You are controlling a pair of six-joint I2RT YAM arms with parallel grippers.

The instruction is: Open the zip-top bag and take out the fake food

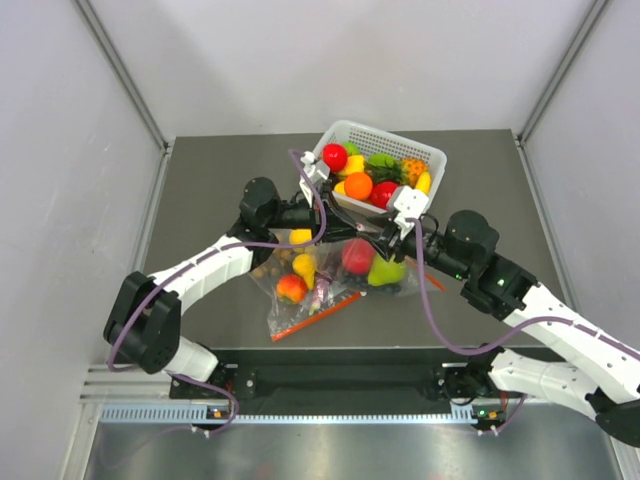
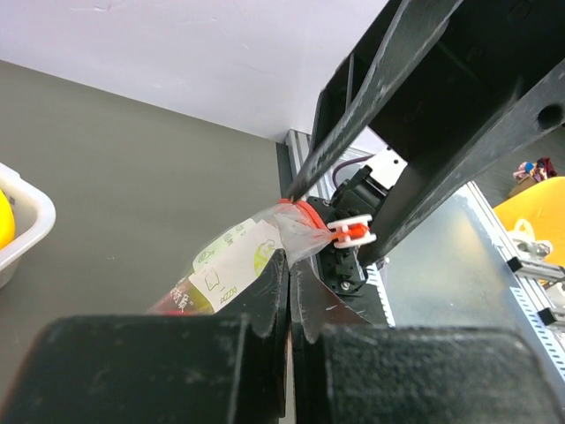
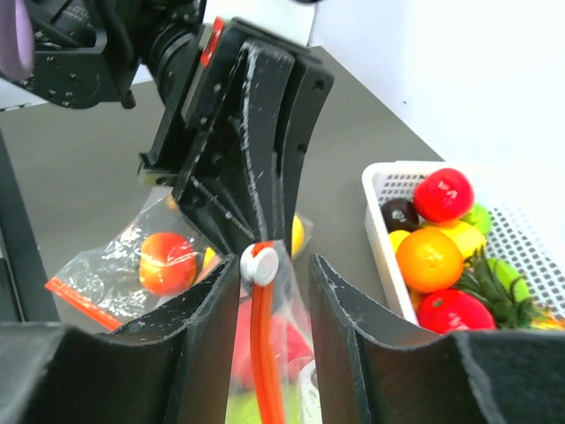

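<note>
The zip-top bag (image 1: 372,264) hangs lifted between both grippers over the table's middle. Through its clear plastic I see fake food: a red apple (image 1: 357,255) and a light-green pear (image 1: 387,271). My left gripper (image 2: 290,256) is shut on the bag's top corner (image 2: 296,231), just beside the white zip slider (image 2: 351,231). My right gripper (image 3: 274,262) faces it and is open, straddling the slider (image 3: 259,263). The slider rests against the right gripper's left finger, with a gap on the other side. The orange-red zip strip (image 3: 265,353) runs down from the slider between the fingers.
A second clear bag (image 1: 292,288) with a red-yellow apple and yellow fruit lies on the table left of the lifted one, its orange strip (image 1: 315,318) toward the front. A white basket (image 1: 432,152) of mixed fruit stands behind the grippers.
</note>
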